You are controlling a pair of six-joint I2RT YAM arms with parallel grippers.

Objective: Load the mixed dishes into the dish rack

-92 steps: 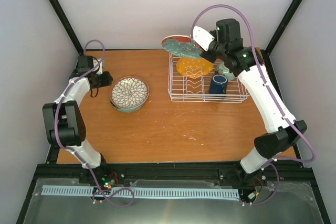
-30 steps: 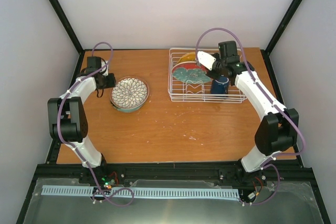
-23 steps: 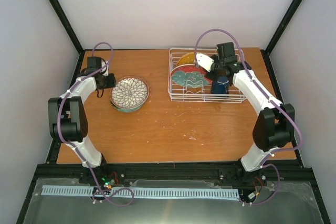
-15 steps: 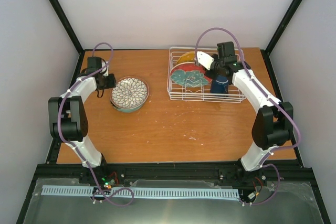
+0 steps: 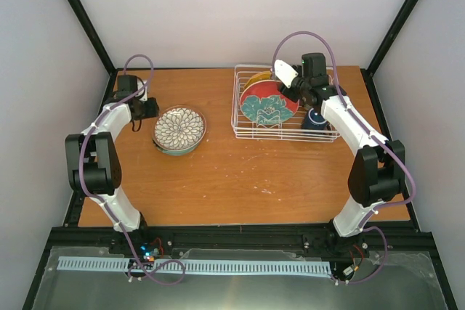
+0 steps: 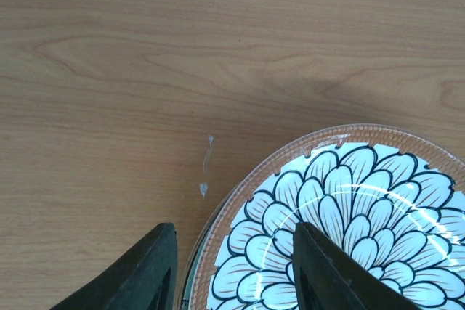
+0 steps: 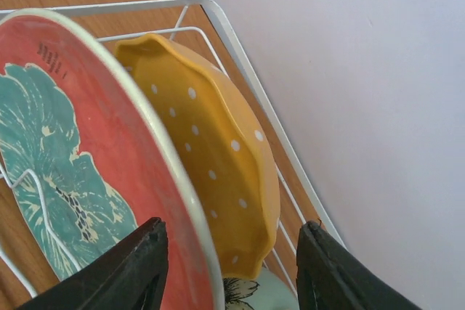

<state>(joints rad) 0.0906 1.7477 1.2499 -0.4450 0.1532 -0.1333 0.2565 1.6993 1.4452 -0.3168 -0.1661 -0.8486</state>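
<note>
The red plate (image 5: 269,103) is shown standing on edge in the dish rack (image 5: 234,110), at the back right of the desk (image 5: 240,179). It is just in front of the orange-yellow dotted plate (image 7: 218,150). The dark blue mug (image 5: 316,119) is set in the rack's right end.

The right fingers (image 7: 138,270) are spread wide on either side of both plates' rims, and nothing is pinched. A rim could be caught by a sideways exit and the red plate knocked from its slot, so a straight lift is judged safer.

The left fingers (image 6: 149,274) are likewise parted and empty, astride the rim of the white floral plate (image 6: 341,230), which is stacked on the pale teal bowl (image 5: 173,152). It could be tipped off the bowl by a rim pinch.

Open desk is seen between bowl and rack. The rack is close to the desk's back edge.
</note>
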